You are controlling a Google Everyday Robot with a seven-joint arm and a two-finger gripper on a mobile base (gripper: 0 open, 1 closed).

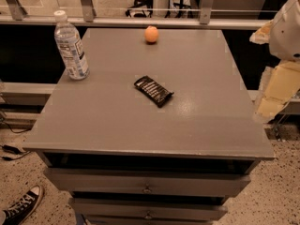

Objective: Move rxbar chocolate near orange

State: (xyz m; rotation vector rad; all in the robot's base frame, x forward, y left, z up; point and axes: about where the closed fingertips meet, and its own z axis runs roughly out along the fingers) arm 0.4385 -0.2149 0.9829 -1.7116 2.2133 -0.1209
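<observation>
The rxbar chocolate (153,90), a flat black bar with white lettering, lies at a slant near the middle of the grey table top (117,121). The orange (151,34) sits at the far edge of the table, well beyond the bar. My gripper (272,102) hangs at the right edge of the view on the white and pale-yellow arm. It is beside the table's right side, off the table top and well to the right of the bar. It holds nothing that I can see.
A clear plastic water bottle (71,46) with a white cap stands upright at the table's far left. The table has drawers (147,184) below its front edge. A railing (140,20) runs behind it. A black sneaker (21,205) is on the floor at lower left.
</observation>
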